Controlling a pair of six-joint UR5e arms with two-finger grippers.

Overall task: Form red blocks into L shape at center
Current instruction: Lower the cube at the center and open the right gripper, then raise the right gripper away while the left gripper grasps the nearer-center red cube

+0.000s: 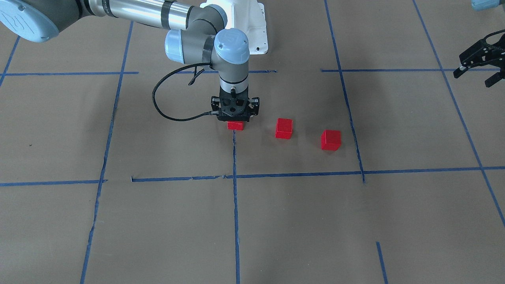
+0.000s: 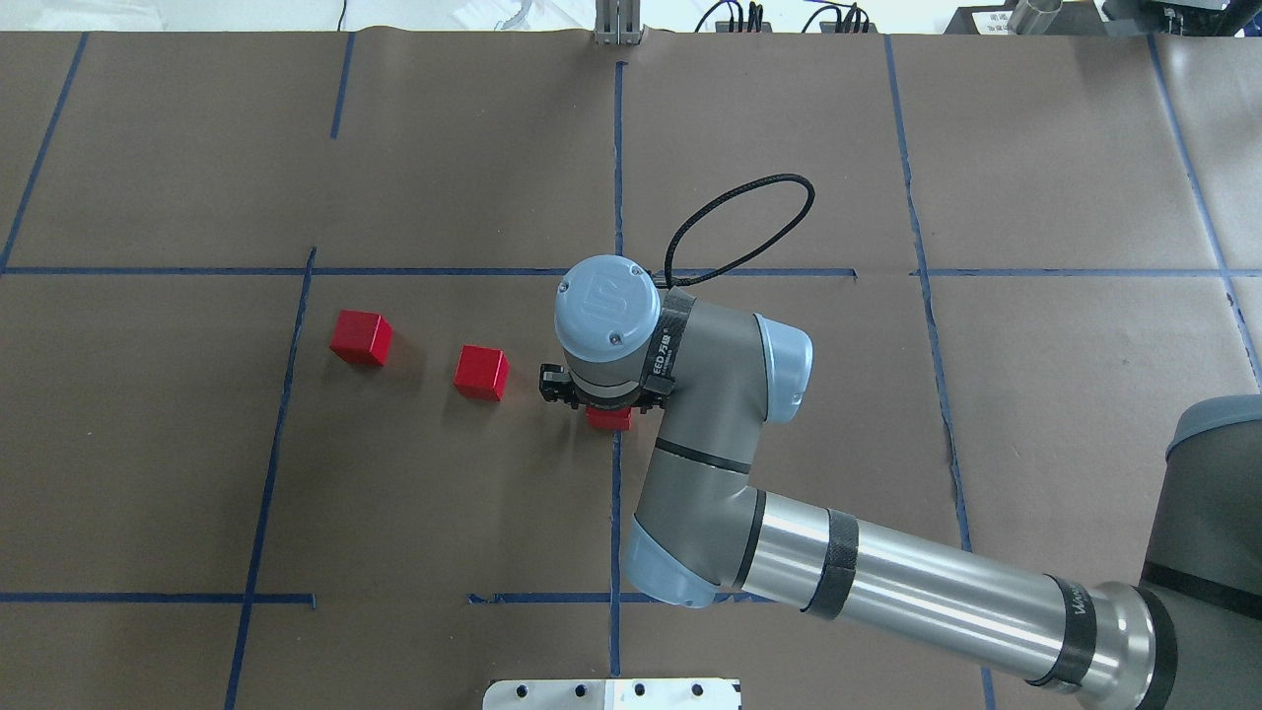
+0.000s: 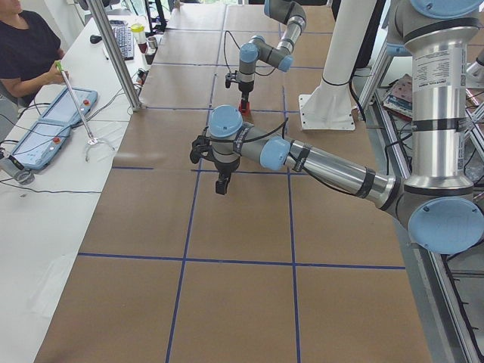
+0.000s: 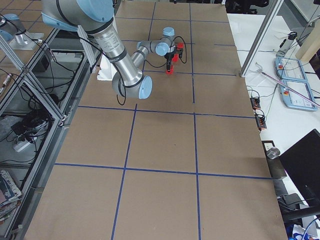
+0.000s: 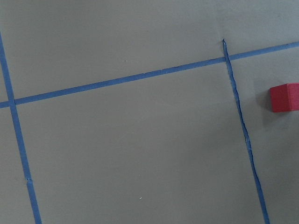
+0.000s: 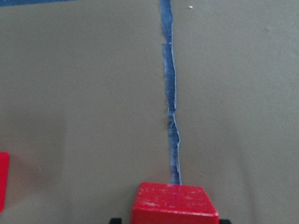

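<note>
Overhead exterior: right gripper [image 2: 603, 408] opening around the first red block [image 2: 609, 420], sitting on the blue tape line [image 2: 618, 148] at the center [image 2: 552, 463]. Middle red block [image 2: 481, 372] and outer red block [image 2: 361, 337] strung toward the table's left edge, apart from it. Left gripper [image 1: 473, 77] spread wide over by that edge, probably nearer the outer one
</note>
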